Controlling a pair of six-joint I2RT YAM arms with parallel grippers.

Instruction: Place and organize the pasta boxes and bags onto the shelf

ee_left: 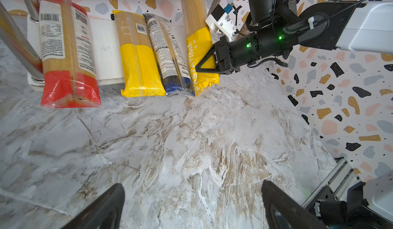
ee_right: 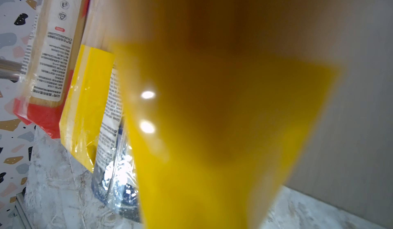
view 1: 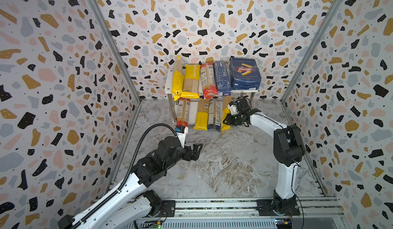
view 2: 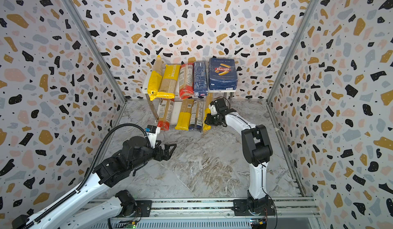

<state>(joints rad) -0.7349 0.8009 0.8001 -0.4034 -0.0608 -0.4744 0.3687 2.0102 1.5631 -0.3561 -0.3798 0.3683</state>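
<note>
Currently, at the shelf (ee_left: 106, 47):
My right gripper (ee_left: 200, 66) clamps the yellow bag (ee_left: 198, 47), blue-ended bag (ee_left: 168, 53) just beside; my left gripper (ee_left: 192, 185) hangs released, empty.

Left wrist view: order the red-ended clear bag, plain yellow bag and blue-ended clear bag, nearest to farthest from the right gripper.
Right gripper grips the yellow PASTATIME bag.
1. Blue-ended clear plastic bag, alongside.
2. Plain yellow plastic bag, middle.
3. Red-ended clear plastic bag, far end.
</note>
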